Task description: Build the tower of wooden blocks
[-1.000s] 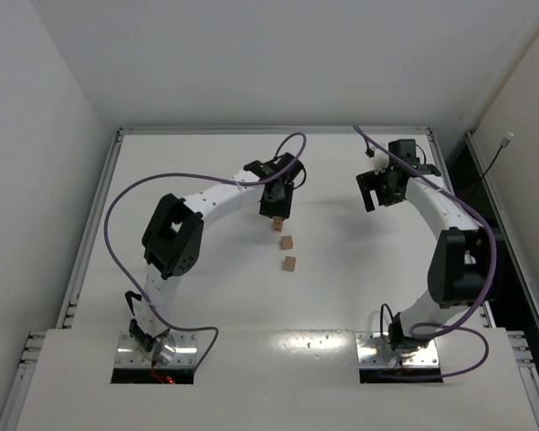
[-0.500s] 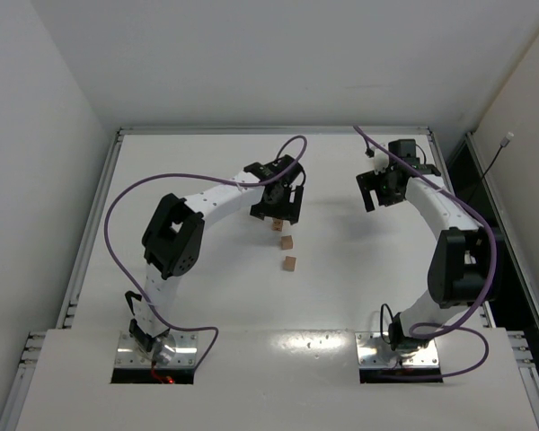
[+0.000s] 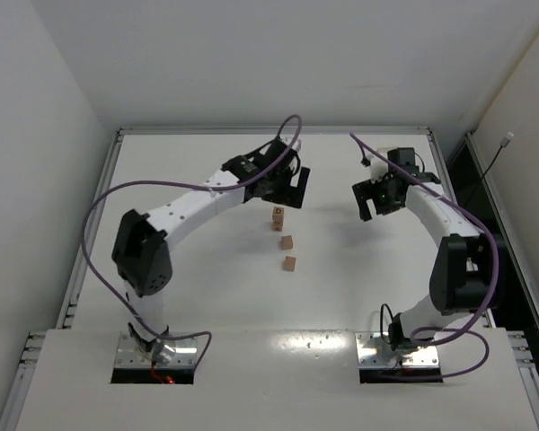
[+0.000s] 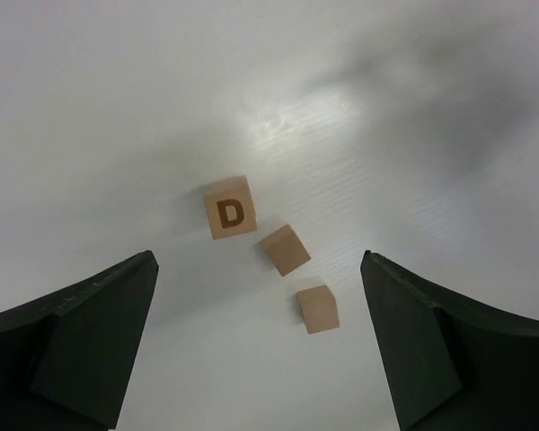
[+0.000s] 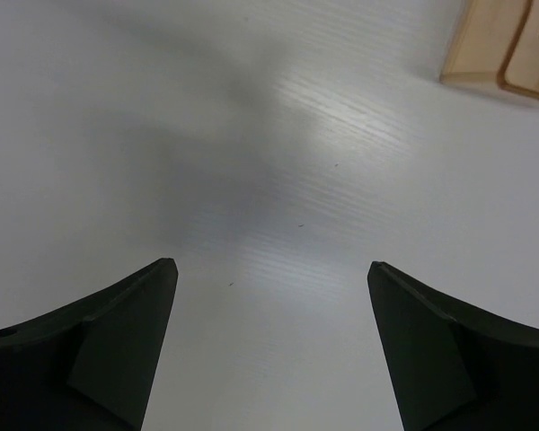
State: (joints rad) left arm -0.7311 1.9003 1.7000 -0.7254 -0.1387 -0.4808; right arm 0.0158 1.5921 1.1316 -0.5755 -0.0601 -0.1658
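Three tan wood blocks lie in a short row at mid-table. The farthest is a cube marked D; in the top view it tops a short column that looks two cubes high. A plain cube and another plain cube lie apart on the table. My left gripper hovers above and just behind the column, open, with nothing between its fingers. My right gripper hangs open over bare table to the right, holding nothing.
A tan tray's corner shows at the top right of the right wrist view. Purple cables loop off both arms. A raised rail borders the white table at the back and sides.
My left gripper opened, let go of the D cube on the column, and rose back from it as the arm stretched out. My right gripper shifted slightly toward its base.
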